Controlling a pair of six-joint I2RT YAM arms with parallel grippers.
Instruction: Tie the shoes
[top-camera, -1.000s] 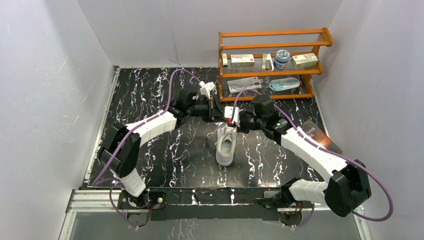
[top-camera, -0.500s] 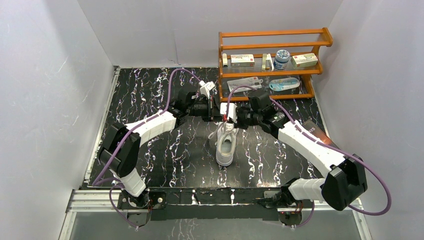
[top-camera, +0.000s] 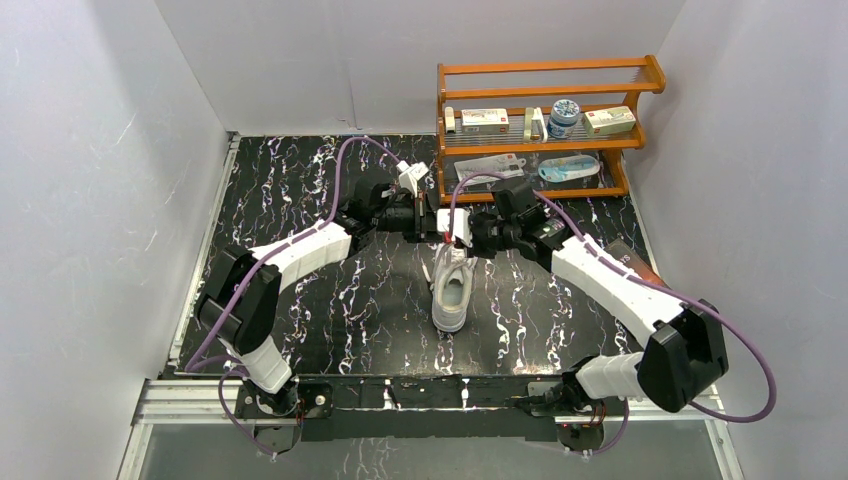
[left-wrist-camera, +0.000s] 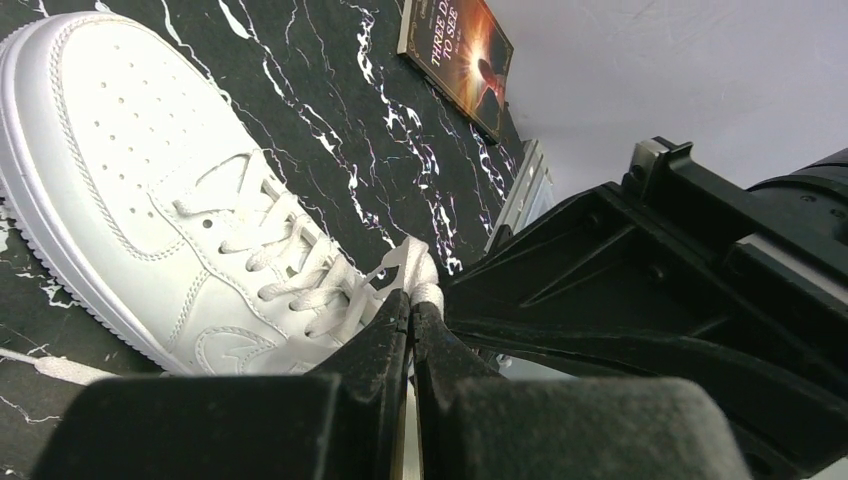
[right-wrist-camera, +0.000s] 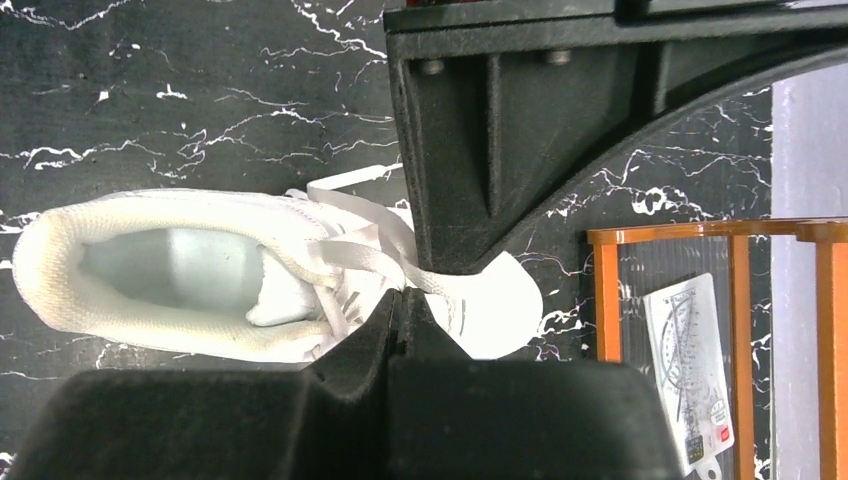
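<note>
**Gripper state.** The left gripper (left-wrist-camera: 411, 305) is closed, pinching a lace strand (left-wrist-camera: 412, 268) at its fingertips. The right gripper (right-wrist-camera: 402, 305) is closed as well, clamped on a second strand (right-wrist-camera: 352, 256) that runs back to the eyelets. The two grippers sit just beside each other above the far end of the shoe (top-camera: 452, 295); whether they touch cannot be told.

**Location of the work piece.** The shoe stands upright near the centre of the surface (top-camera: 300, 190), toe toward the far side, collar toward the near edge.

**Step in hand (judgement).** No knot or bow is visible, and the strands are being brought together over the tongue, most likely the crossing for the first knot.

**Next move (judgement).**
- Pass one strand around the other, then draw the two apart sideways.
- Hold the left grip while the right gripper opens, since a thin lace slips easily.
- Keep tension moderate, as the shoe is light and may tip or slide.
- Separate the grippers before any wrist rotation, because they crowd each other.

**Edges and clearance.**
- Far right: the wooden rack (top-camera: 545, 130) stands close behind the right gripper, so there is little room there.
- Right: a book (left-wrist-camera: 457, 52) lies flat on the surface near the wall.
- Left and near of the shoe: bare surface, the best room for pulling.
</note>
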